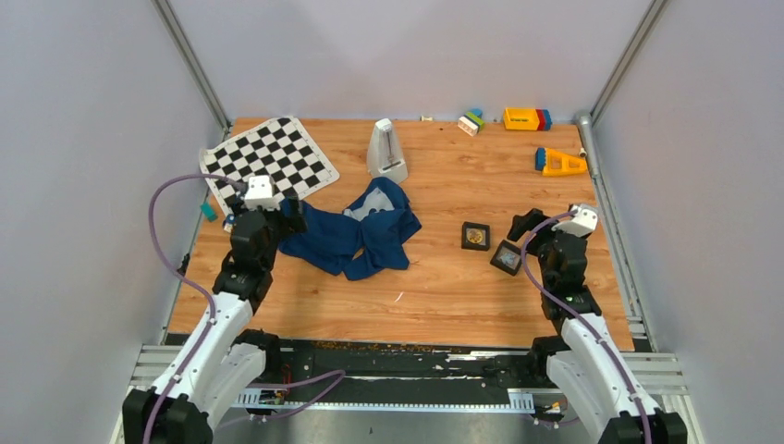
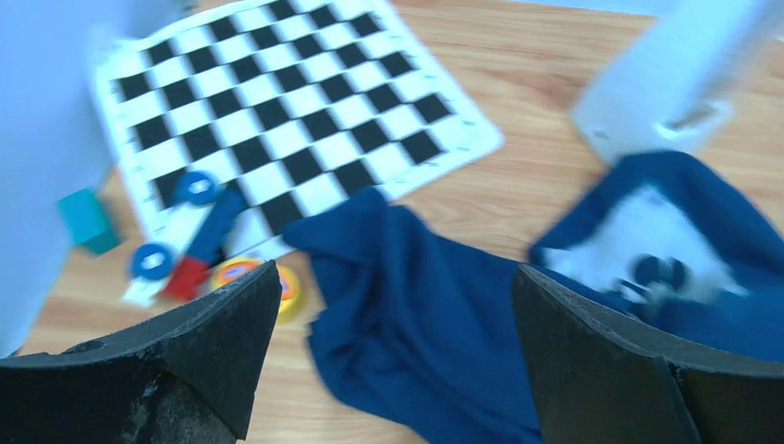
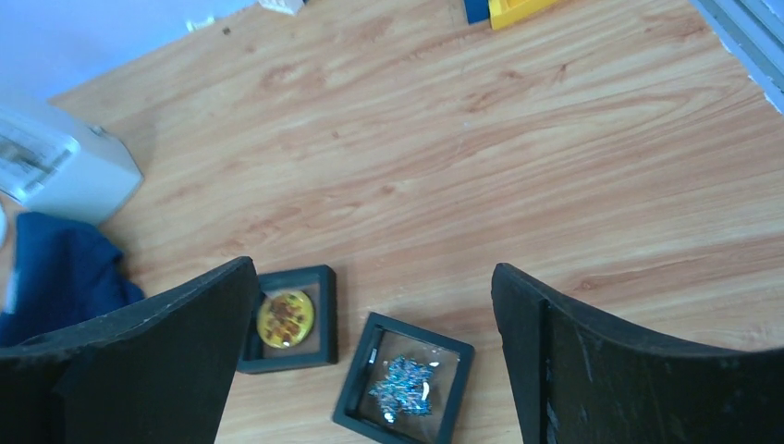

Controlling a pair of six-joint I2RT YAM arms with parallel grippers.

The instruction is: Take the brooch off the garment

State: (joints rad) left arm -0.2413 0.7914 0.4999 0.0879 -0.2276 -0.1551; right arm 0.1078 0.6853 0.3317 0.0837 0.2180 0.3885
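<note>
The garment (image 1: 356, 233), a crumpled navy T-shirt with a grey-white print patch (image 1: 372, 203), lies left of the table's middle. My left gripper (image 1: 292, 215) is open and empty high above its left edge. In the left wrist view the cloth (image 2: 416, 314) lies between the jaws, with the blurred patch (image 2: 638, 231) to the right. The brooch does not show on the cloth. My right gripper (image 1: 525, 227) is open and empty above two black square frames. In the right wrist view (image 3: 372, 268) its jaws stand wide apart.
One frame (image 3: 288, 319) holds a yellow-brown disc, the other (image 3: 405, 381) a blue glittery piece. A chequered cloth (image 1: 270, 162) and a white upright box (image 1: 386, 150) lie behind the shirt. Toys (image 1: 527, 118) line the back edge. A yellow-red toy (image 2: 282, 287) and a teal block (image 2: 88, 220) lie by the left gripper.
</note>
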